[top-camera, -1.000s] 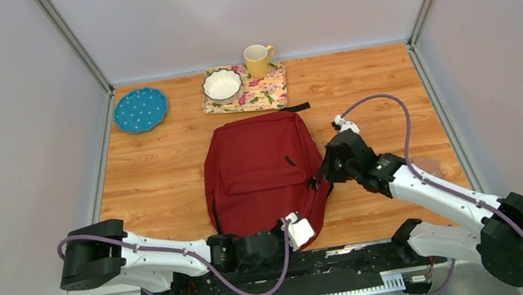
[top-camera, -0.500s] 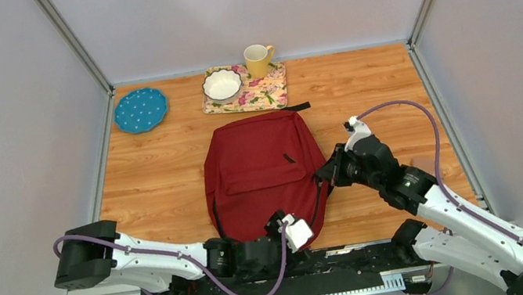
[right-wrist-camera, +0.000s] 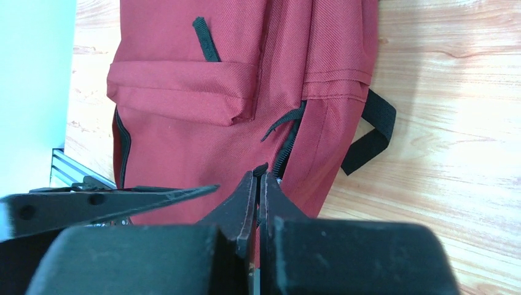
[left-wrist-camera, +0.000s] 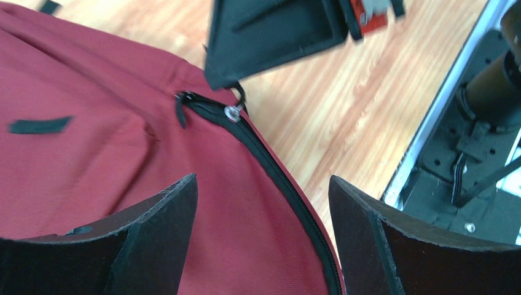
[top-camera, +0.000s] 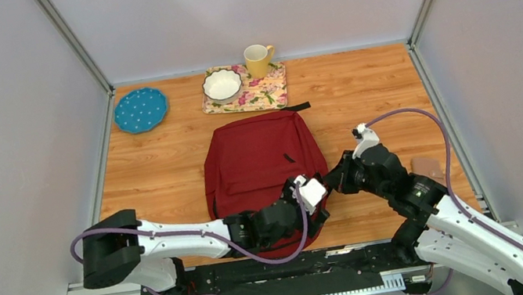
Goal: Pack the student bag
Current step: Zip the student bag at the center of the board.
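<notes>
Dark red fabric student bag (top-camera: 258,168), lying flat on wooden table (top-camera: 359,84), front pocket facing up, black zippers and straps

**Materials and finishes on the table**

Student bag (top-camera: 261,167): dark red woven cloth, matt, is showing a fine diagonal rib. Its zipper (left-wrist-camera: 276,166) is running as black toothed tape, carrying a small shiny metal ring (left-wrist-camera: 232,113). Its strap (right-wrist-camera: 372,132) is showing as matt black webbing.

Table (top-camera: 359,84): smooth wood-grain surface is catching a soft sheen.

Far edge: bowl (top-camera: 221,85), white, and mug (top-camera: 257,59), yellow, are gleaming like glazed ceramic. The placemat (top-camera: 272,92) is lying flat, floral-printed, material unclear.

Left gripper (left-wrist-camera: 263,196): fingers (left-wrist-camera: 156,239) are looking matt black with rough-cut edges.
</notes>
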Controlling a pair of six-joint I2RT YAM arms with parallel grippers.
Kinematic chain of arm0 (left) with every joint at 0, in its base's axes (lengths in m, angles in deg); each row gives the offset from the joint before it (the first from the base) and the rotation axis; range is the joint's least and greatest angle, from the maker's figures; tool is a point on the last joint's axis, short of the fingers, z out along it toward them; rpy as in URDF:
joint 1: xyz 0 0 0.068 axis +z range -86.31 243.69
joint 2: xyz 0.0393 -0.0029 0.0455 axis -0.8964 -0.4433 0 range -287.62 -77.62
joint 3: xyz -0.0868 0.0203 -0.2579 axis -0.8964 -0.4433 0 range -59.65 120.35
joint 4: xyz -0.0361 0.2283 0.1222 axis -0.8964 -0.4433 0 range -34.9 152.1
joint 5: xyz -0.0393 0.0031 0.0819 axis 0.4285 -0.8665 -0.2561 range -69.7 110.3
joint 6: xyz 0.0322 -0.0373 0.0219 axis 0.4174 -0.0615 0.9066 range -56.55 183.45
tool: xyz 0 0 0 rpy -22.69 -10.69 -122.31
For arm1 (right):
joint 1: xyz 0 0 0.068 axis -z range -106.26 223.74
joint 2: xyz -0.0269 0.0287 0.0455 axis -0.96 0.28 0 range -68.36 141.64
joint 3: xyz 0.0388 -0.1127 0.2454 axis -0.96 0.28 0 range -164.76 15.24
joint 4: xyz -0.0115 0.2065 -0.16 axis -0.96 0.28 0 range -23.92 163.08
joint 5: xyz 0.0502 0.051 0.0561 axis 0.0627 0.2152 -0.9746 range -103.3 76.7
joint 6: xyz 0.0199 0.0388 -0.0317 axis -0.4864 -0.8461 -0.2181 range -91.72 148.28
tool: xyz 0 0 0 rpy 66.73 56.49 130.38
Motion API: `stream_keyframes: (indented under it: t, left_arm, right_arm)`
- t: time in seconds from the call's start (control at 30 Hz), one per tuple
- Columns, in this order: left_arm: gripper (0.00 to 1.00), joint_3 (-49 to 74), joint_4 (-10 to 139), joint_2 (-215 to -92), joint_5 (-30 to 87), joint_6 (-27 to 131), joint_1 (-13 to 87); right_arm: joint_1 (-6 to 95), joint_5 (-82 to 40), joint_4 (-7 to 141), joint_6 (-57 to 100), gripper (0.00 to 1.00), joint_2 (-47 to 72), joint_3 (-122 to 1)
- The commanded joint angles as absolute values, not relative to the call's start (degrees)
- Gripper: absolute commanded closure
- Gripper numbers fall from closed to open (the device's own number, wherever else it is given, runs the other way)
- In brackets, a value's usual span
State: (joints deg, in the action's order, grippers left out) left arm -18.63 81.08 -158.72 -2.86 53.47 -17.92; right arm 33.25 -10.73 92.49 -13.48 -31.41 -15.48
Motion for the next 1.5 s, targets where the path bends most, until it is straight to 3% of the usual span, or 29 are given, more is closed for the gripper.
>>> stream_keyframes:
  t: [0.0, 0.07, 0.13, 0.17, 0.23, 0.27, 0.3, 0.5, 0.73, 1.0, 1.03, 1.1, 1.13, 1.17, 1.23, 1.47]
  left_arm:
    - [0.16, -16.67, 81.44, -161.81, 2.98, 50.71, -17.53]
    - [0.17, -16.67, 81.44, -163.21, 3.16, 49.92, -17.35]
    - [0.33, -16.75, 81.35, -163.92, 3.42, 49.12, -17.17]
    - [0.55, -16.67, 81.35, -164.53, 3.42, 48.51, -17.00]
    - [0.72, -16.40, 80.39, -164.80, 3.07, 47.98, -17.00]
    - [0.93, -16.32, 79.86, -165.07, 3.07, 47.46, -17.00]
    - [1.00, -16.23, 78.99, -165.07, 3.33, 47.02, -17.00]
    - [1.00, -21.05, 82.57, -163.66, 8.42, 45.17, -17.00]
    - [1.00, -25.19, 84.86, -162.17, 12.48, 46.30, -18.48]
    - [1.00, -25.46, 83.03, -161.64, 9.76, 46.58, -19.54]
    - [0.83, -24.59, 82.06, -161.21, 9.05, 45.70, -19.46]
    - [0.64, -23.53, 78.55, -160.33, 6.34, 44.99, -19.46]
    - [0.30, -22.65, 77.32, -158.84, 5.54, 44.90, -19.54]
    - [0.22, -22.47, 75.57, -157.61, 4.75, 44.90, -19.55]
    - [0.22, -22.47, 74.41, -153.32, 2.20, 45.34, -19.37]
    - [0.21, -22.64, 66.42, -139.77, 0.61, 45.52, -15.25]
  right_arm:
    - [32.96, -9.26, 92.27, -11.97, 1.00, -31.80, -17.89]
    - [32.87, -9.35, 92.18, -11.71, 1.00, -31.71, -18.34]
    - [32.96, -9.26, 92.18, -11.62, 1.00, -31.89, -18.95]
    - [32.87, -9.08, 92.18, -11.45, 1.00, -31.89, -19.13]
    - [32.87, -7.86, 92.01, -11.10, 1.00, -31.71, -19.13]
    - [32.87, -7.33, 91.74, -11.01, 1.00, -31.54, -18.96]
    - [32.87, -5.93, 90.61, -11.09, 1.00, -30.84, -18.69]
    - [33.92, 4.70, 81.83, -14.79, 1.00, -22.50, -16.66]
    - [40.25, 2.61, 77.24, -11.80, 1.00, -13.53, -21.32]
    - [42.01, -6.88, 76.27, -12.94, 1.00, -14.04, -19.40]
    - [42.10, -7.67, 76.53, -12.94, 0.97, -14.83, -18.96]
    - [42.10, -9.78, 78.37, -12.94, 0.71, -17.98, -17.90]
    - [42.10, -10.05, 79.34, -13.03, 0.46, -19.22, -17.29]
    - [42.01, -9.87, 82.05, -13.29, 0.37, -20.45, -17.11]
    - [42.01, -9.52, 84.26, -13.38, 0.28, -24.14, -16.58]
    - [42.10, -11.54, 89.19, -16.28, 0.27, -29.78, -15.44]
